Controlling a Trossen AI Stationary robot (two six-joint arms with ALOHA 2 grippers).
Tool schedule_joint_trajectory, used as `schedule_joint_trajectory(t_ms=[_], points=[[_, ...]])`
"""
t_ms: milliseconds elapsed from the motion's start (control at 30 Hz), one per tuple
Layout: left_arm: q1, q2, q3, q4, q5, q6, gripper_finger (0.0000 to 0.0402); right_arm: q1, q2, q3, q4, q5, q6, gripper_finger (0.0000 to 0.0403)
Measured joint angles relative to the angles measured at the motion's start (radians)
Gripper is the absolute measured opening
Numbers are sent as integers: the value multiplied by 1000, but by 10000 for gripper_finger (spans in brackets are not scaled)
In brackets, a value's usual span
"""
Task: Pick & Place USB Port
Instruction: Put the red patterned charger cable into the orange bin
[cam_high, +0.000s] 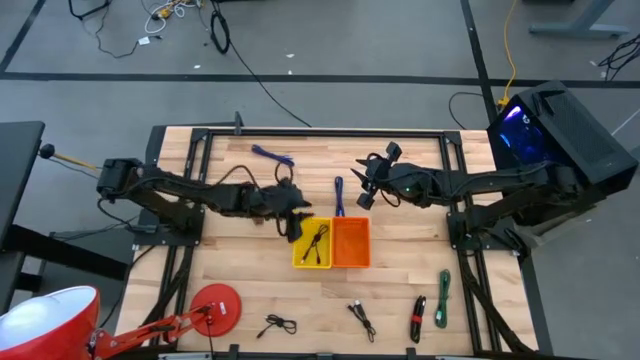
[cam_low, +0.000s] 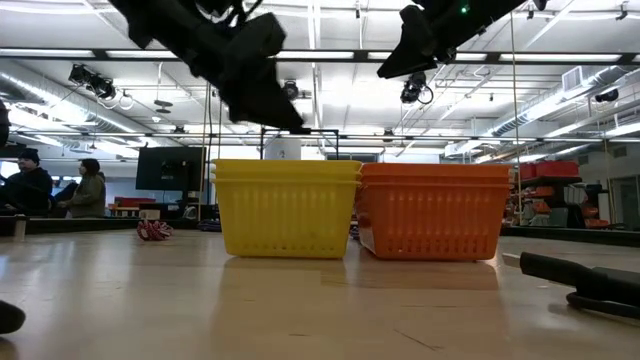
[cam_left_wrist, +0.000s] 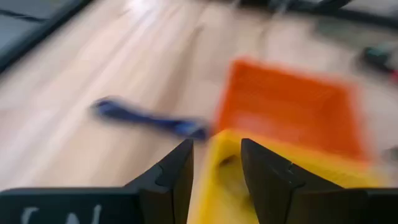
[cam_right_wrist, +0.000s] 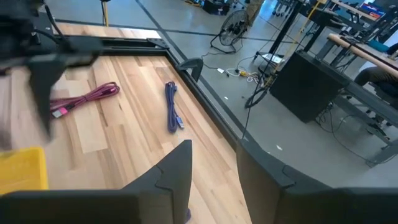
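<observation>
A yellow bin (cam_high: 312, 246) and an orange bin (cam_high: 351, 243) stand side by side at the table's middle. A black cable (cam_high: 319, 243) lies inside the yellow bin. A blue cable (cam_high: 339, 196) lies on the wood just beyond the bins. My left gripper (cam_high: 294, 227) (cam_left_wrist: 217, 163) hovers open and empty above the yellow bin's left edge. My right gripper (cam_high: 364, 192) (cam_right_wrist: 213, 163) hangs open and empty in the air above the far side of the orange bin. In the low view both grippers stand well above the bins' rims.
A second blue cable (cam_high: 272, 156) (cam_right_wrist: 172, 106) lies near the far edge, and a magenta cable (cam_right_wrist: 87, 98) beside it. Along the near edge lie two black cables (cam_high: 277, 325) (cam_high: 362, 318), a red-and-black one (cam_high: 418, 318) and a green one (cam_high: 443, 297). A red lamp (cam_high: 215, 306) sits at the near left.
</observation>
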Motion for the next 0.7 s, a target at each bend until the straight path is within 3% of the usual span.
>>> schedule_joint_trajectory(t_ms=[167, 400, 500, 700], points=[[46, -102, 1, -323, -155, 140, 138, -4, 0, 0, -2, 1, 0, 127], [72, -132, -1, -789, -158, 453, 138, -22, 0, 0, 2, 0, 0, 127], [71, -119, -3, -888, -162, 547, 138, -30, 0, 0, 2, -2, 0, 127], [71, -109, -5, -910, -161, 745, 138, -44, 13, 0, 19, -50, 8, 127]])
